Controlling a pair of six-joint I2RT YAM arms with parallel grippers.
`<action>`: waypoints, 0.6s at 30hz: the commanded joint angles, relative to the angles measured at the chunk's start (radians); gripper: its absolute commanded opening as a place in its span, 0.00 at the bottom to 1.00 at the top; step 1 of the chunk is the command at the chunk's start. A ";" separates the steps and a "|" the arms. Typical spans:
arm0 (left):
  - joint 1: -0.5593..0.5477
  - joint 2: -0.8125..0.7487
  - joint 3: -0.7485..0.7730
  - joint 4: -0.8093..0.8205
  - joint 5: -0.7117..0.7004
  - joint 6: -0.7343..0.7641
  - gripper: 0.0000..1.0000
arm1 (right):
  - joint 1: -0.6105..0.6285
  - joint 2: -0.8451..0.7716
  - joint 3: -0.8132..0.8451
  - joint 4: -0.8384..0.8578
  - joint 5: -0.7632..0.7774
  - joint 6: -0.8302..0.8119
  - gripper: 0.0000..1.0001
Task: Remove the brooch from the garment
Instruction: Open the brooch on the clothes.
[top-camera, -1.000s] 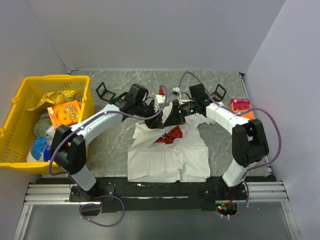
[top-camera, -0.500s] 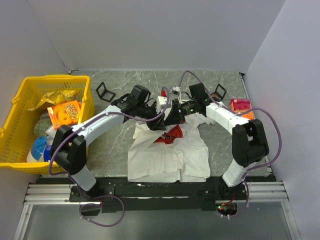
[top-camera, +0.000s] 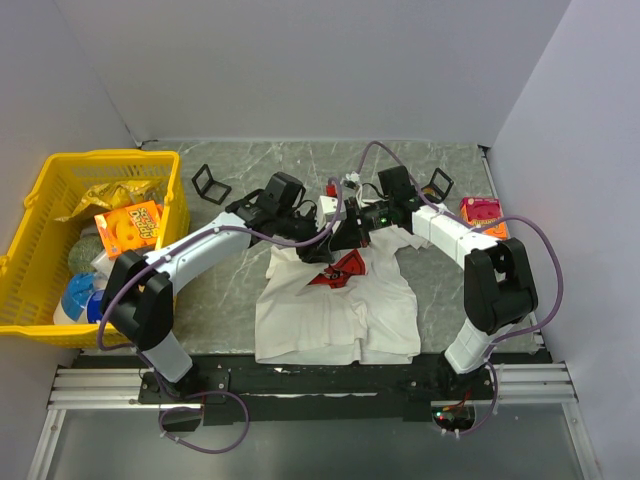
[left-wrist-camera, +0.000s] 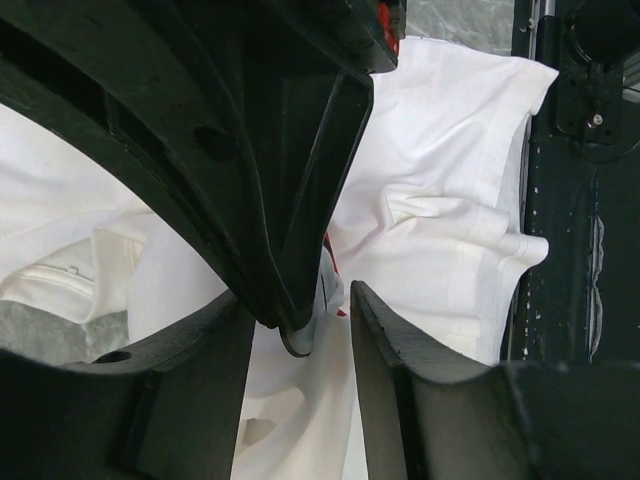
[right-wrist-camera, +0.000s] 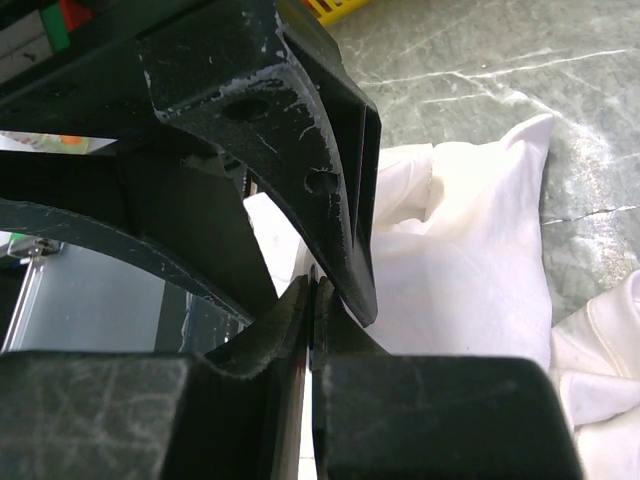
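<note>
Moved: left gripper (top-camera: 322, 238) has slid right, closer to right gripper (top-camera: 338, 238).
Left gripper: jaws apart, straddling the right gripper's tip.
Right gripper: pinched together on a garment (top-camera: 335, 310) fold.

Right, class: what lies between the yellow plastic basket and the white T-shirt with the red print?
Only grey marbled tabletop, bare, with the robot's white left arm reaching over it, as the top view shows.

The grey marbled table (top-camera: 230, 290) bears the garment (top-camera: 340, 315) and a pink box (top-camera: 482, 212).
</note>
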 joint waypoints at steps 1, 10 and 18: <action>-0.011 -0.016 0.000 0.016 0.022 0.012 0.46 | 0.002 -0.030 0.034 0.030 -0.027 -0.002 0.00; -0.011 0.007 0.009 0.011 0.032 0.003 0.36 | 0.003 -0.032 0.031 0.028 -0.030 -0.005 0.00; -0.013 0.012 0.008 0.016 0.025 0.002 0.25 | 0.002 -0.030 0.031 0.025 -0.035 -0.013 0.00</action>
